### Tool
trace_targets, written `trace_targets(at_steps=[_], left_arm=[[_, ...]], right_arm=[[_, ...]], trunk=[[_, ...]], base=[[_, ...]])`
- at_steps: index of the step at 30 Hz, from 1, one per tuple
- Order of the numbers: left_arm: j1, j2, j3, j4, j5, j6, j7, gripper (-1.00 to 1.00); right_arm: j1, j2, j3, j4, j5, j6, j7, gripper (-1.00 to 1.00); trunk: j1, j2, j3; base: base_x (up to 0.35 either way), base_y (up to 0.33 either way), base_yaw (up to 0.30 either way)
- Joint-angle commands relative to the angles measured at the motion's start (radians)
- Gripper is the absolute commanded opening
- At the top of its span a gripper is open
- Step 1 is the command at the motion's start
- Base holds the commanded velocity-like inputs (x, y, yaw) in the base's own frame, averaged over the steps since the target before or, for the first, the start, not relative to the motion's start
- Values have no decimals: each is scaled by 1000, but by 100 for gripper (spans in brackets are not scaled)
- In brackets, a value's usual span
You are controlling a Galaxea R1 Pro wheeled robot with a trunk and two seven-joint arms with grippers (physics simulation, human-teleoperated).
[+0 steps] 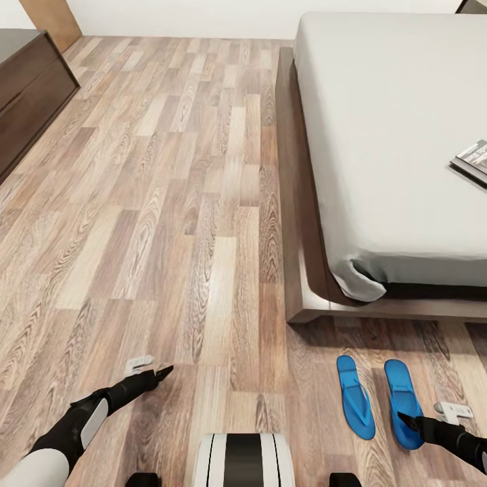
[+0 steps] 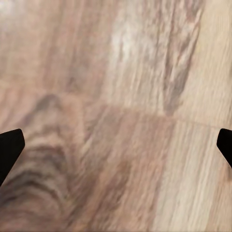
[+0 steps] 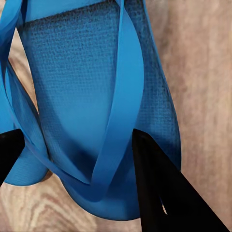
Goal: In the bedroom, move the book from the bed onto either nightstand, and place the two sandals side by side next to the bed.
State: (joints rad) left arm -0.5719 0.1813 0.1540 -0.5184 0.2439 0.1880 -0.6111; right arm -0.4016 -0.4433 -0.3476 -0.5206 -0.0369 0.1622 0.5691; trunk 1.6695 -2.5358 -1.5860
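Note:
Two blue sandals lie side by side on the wood floor just beyond the foot of the bed (image 1: 304,203): the left sandal (image 1: 354,398) and the right sandal (image 1: 402,399). My right gripper (image 1: 408,420) is at the near end of the right sandal (image 3: 82,87). Its fingers (image 3: 159,188) are open on either side of the thong straps, not shut on them. The book (image 1: 473,161) rests on the grey mattress at the head view's right edge. Low over bare floor to the left, my left gripper (image 1: 162,372) is open, with its fingertips (image 2: 9,147) wide apart.
A long low dark-wood cabinet (image 1: 27,95) stands along the far left wall. Wide plank floor (image 1: 169,223) lies between it and the bed frame. My base (image 1: 243,460) shows at the bottom centre.

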Motion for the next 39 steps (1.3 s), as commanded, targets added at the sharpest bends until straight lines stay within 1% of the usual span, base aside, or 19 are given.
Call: trace_targets(at_steps=[1,2,13,19,20,24,32,39], left_arm=[[0,0,3,0,9,10,-4,100],[0,0,3,0,9,10,-4,100],[0,-5,3,0,9,10,-4,100],[0,-5,4,-2,10,13,-11,100],[0,-5,4,-2,10,13,-12,100],[0,-5,3,-2,11,13,-13,100],[0,-5,3,-2,11,13,-13,100],[0,-5,3,-2,11,13,-12,100]], right_arm=[[-1,1,-5,-1,-6,11,8,-100],[0,1,-5,-1,-6,11,8,-100],[0,1,-5,-1,-6,11,8,-100],[0,0,-5,-5,-6,9,9,-100],[0,0,-5,-8,-6,1,9,-100],[0,0,-5,-33,-6,-74,9,-100],[0,0,-5,-37,-6,-91,8,-100],[0,2,-2,-35,-5,-92,4,-100]], trunk=[[0,0,-1],[0,0,-1],[5,-3,-43],[5,-3,-43],[5,-3,-43],[5,-3,-43],[5,-3,-43],[8,-4,-70]], base=[[0,0,0],[0,0,0],[0,0,0],[0,0,0],[0,0,0],[0,0,0],[0,0,0],[0,0,0]])
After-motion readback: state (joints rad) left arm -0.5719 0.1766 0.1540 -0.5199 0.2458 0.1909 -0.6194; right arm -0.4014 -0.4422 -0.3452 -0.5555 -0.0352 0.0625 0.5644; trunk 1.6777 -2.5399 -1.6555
